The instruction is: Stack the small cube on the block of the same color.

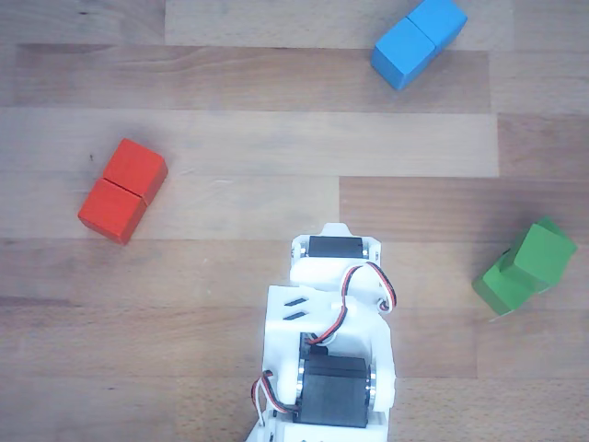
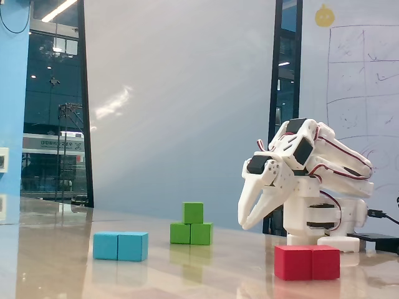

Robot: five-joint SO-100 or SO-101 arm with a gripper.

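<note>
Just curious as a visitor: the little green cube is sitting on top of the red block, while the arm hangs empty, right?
Not quite: in the fixed view the small green cube sits on the green block, not the red block. The gripper does hang empty.

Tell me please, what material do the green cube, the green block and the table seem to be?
The small green cube and the green block under it look like painted wood: matte, even colour, crisp edges. Plastic is possible. The table looks like jointed wooden planks, with visible grain and a slightly glossy finish.
</note>
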